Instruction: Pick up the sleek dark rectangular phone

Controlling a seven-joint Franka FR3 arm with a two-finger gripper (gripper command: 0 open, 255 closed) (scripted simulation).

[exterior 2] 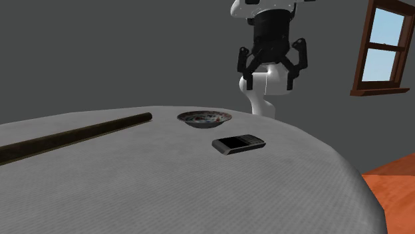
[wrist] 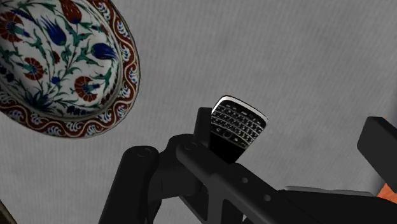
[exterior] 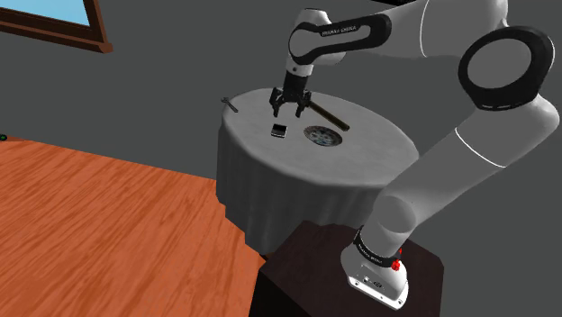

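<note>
The phone is a small dark slab with a keypad, lying flat on the round grey-clothed table. In the second exterior view the phone lies in front of the bowl. My gripper hangs open above the table, a little behind the phone and not touching it. The second exterior view has the gripper well above the cloth with its fingers spread. In the wrist view the phone lies below the open gripper, its lower end hidden by one finger.
A shallow patterned bowl sits beside the phone. A long dark rod lies across the table behind it. A small dark tool rests at the far edge. Wooden floor surrounds the table.
</note>
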